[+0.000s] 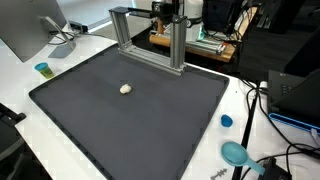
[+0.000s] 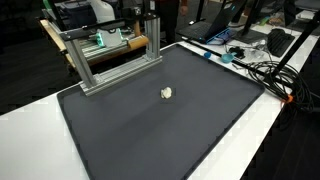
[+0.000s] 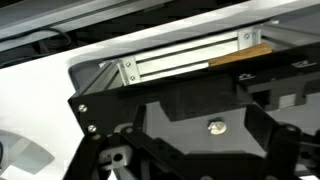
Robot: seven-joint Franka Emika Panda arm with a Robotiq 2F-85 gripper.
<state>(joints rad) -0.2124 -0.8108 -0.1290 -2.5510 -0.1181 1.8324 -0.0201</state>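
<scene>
Grey monitor (image 1: 28, 25) stands at the nine o'clock edge of the white counter (image 1: 20, 88) in an exterior view, with one small teal cup (image 1: 43, 69) just beside it. Any lettering there is too small to read. One black mat (image 1: 130, 125), matte and rectangular, covers most of the counter. One pale lump (image 1: 125, 88), rounded and cream-coloured, lies on the mat at about eleven o'clock from its middle, well apart from every edge. One aluminium frame (image 1: 179, 47), built of square-section bars as two uprights and a crossbar, stands at the mat's twelve o'clock edge. At four o'clock on the counter lie two pieces, a small blue cap (image 1: 227, 121) and a larger teal scoop (image 1: 235, 152), near a tangle of black cables (image 1: 285, 150). In the wrist view the black jaws stand apart with nothing between them, high above a silver rail (image 3: 185, 62) of the frame, which carries two bolted corner brackets (image 3: 127, 72).
</scene>
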